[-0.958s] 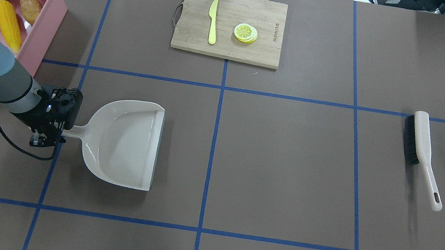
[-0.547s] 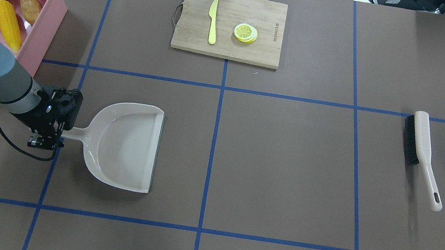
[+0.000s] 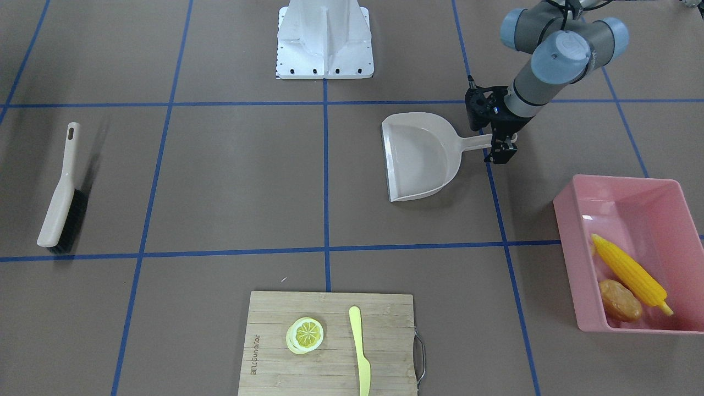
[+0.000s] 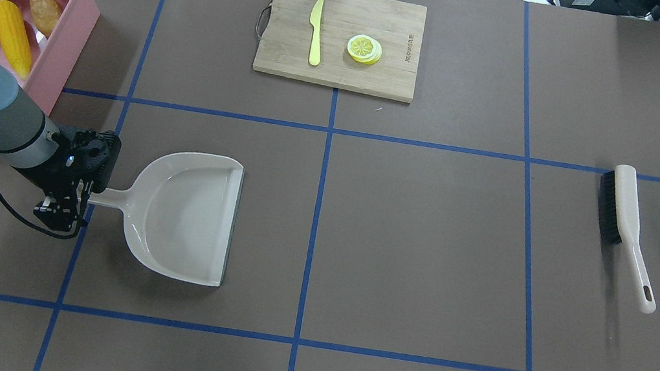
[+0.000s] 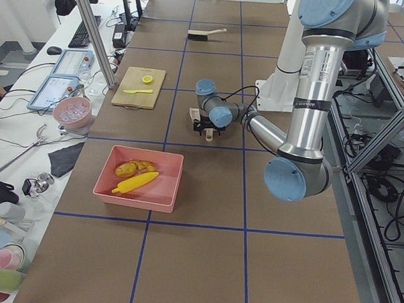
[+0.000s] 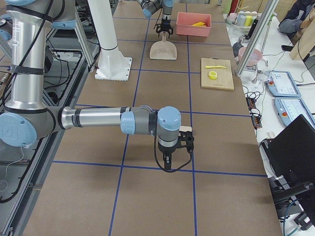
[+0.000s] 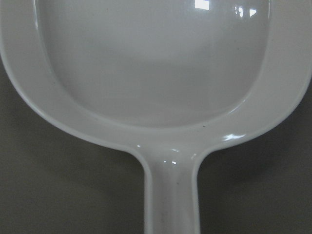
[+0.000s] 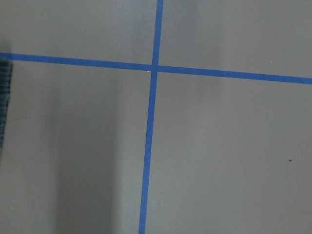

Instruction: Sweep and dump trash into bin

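Observation:
The pink bin (image 4: 78,23) stands at the far left and holds the yellow corn cob (image 4: 12,36) and the brown potato (image 4: 45,12). The front view shows the bin (image 3: 566,220), corn (image 3: 630,272) and potato (image 3: 620,301) too. I cannot make out the ginger root. The beige dustpan (image 4: 181,216) lies flat and empty on the table. My left gripper (image 4: 80,200) is at the tip of its handle, jaws open. The left wrist view shows only the dustpan (image 7: 156,73). My right gripper (image 6: 167,166) hovers over bare table. It is open.
A beige brush (image 4: 622,223) with black bristles lies at the right. A wooden cutting board (image 4: 393,25) at the far middle carries a pale yellow knife (image 4: 315,33) and a lemon slice (image 4: 364,48). Blue tape lines cross the brown table.
The dustpan came down from a slight tilt to lie flat. My left gripper then opened and rose a little while the dustpan stayed put.

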Controlling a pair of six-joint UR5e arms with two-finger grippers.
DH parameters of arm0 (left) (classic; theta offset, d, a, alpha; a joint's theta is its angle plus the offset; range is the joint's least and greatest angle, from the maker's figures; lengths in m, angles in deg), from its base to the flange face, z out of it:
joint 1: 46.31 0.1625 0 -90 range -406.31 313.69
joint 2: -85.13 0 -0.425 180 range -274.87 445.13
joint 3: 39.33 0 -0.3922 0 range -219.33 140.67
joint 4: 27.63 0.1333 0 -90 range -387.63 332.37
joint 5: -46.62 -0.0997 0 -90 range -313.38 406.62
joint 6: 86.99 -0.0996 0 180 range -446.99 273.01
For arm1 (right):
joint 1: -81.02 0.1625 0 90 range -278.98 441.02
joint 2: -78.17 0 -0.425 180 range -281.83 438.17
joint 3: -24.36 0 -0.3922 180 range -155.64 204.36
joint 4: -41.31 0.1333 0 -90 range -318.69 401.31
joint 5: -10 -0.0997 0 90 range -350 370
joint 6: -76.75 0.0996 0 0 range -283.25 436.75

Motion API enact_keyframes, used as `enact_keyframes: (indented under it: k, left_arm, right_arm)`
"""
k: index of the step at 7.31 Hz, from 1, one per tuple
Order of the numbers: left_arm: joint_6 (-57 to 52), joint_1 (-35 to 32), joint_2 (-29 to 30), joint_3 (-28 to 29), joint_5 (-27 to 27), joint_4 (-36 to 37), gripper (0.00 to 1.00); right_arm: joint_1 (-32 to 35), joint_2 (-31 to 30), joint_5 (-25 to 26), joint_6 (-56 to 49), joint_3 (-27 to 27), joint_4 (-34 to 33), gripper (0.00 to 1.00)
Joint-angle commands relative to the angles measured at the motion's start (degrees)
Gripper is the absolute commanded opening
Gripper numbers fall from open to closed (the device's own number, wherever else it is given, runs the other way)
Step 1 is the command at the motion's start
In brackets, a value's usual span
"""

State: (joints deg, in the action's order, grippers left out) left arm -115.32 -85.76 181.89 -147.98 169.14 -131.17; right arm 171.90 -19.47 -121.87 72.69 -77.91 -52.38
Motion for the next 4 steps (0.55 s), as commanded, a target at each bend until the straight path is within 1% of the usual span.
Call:
enact_keyframes:
  k: [1, 2, 3, 4]
  left_arm:
    - [-0.2, -0.8, -1.6, -2.9, 0.3, 0.2, 0.97]
    - [-0.1, -2.1, -3.4, -5.3, 0.7, 0.5, 0.97]
    - [-0.2, -4.4, -3.4, -6.2, 3.1, 0.8, 0.97]
    - [-0.1, -8.8, -3.3, -6.1, 6.2, 1.1, 0.97]
  right_arm:
    - [0.0, 0.0, -0.1, -0.1, 0.0, 0.0, 1.0]
    - [0.0, 0.0, -0.1, -0.1, 0.0, 0.0, 1.0]
    - [0.0, 0.0, 0.0, -0.1, -0.1, 0.0, 1.0]
    - [0.0, 0.0, -0.1, -0.1, -0.1, 0.0, 1.0]
